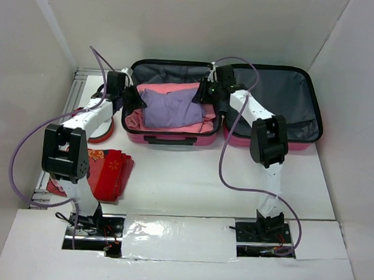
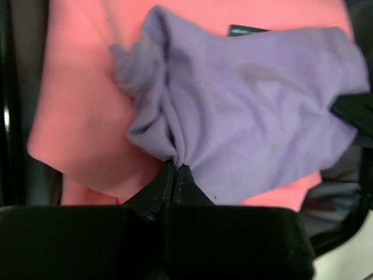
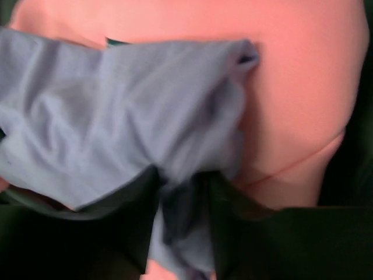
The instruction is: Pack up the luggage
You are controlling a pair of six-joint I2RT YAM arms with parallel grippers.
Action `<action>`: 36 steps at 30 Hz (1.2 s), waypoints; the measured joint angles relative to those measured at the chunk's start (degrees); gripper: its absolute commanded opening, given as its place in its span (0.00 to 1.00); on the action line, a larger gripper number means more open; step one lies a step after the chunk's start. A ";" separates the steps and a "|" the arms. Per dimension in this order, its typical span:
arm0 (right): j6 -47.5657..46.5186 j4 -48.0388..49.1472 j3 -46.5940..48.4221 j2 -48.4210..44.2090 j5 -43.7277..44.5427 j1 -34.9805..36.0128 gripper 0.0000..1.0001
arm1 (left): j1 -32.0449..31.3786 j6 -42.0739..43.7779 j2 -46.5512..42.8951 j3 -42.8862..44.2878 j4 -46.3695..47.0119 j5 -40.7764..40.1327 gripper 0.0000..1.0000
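The luggage [image 1: 285, 98] lies open at the back of the table, its two grey-lined halves side by side. The left half holds a pink garment [image 1: 204, 125] with a purple garment [image 1: 170, 107] on top. My left gripper [image 1: 137, 102] is at the purple garment's left edge. In the left wrist view this gripper [image 2: 175, 166] is shut on a pinch of purple cloth [image 2: 250, 116] above the pink garment [image 2: 81, 105]. My right gripper [image 1: 199, 93] is at the purple garment's right edge. In the right wrist view its [image 3: 183, 181] jaws stand slightly apart, with purple cloth [image 3: 116, 116] lying between them over the pink garment [image 3: 297, 87].
A folded red cloth with a flower print [image 1: 109, 173] lies on the table by the left arm. A red round thing [image 1: 102, 131] sits partly under that arm. White walls close in the left, back and right sides.
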 measured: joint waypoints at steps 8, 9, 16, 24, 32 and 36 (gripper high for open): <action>-3.43 -4.24 0.04 -0.72 2.29 -0.22 0.87 | 1.95 3.06 0.26 0.37 -3.23 -2.32 0.84; -3.93 -5.40 0.04 -1.70 2.84 -0.28 0.87 | 1.75 3.50 -1.49 1.22 -4.50 -2.56 0.99; -5.99 -7.78 -0.37 -13.07 5.33 -1.22 0.86 | 0.35 6.34 -12.98 4.55 -7.80 -4.44 1.00; -6.67 -4.66 -10.82 -27.54 4.24 3.82 0.87 | 7.17 4.22 -38.32 -9.86 -15.32 -10.88 0.93; -1.07 0.96 -33.99 -33.16 0.61 10.73 0.88 | 6.86 -13.07 -55.47 -35.63 -26.51 -19.41 0.71; 1.05 1.99 -38.29 -34.97 0.83 10.25 0.81 | 5.60 -24.06 -57.09 -44.98 -29.55 -24.39 0.40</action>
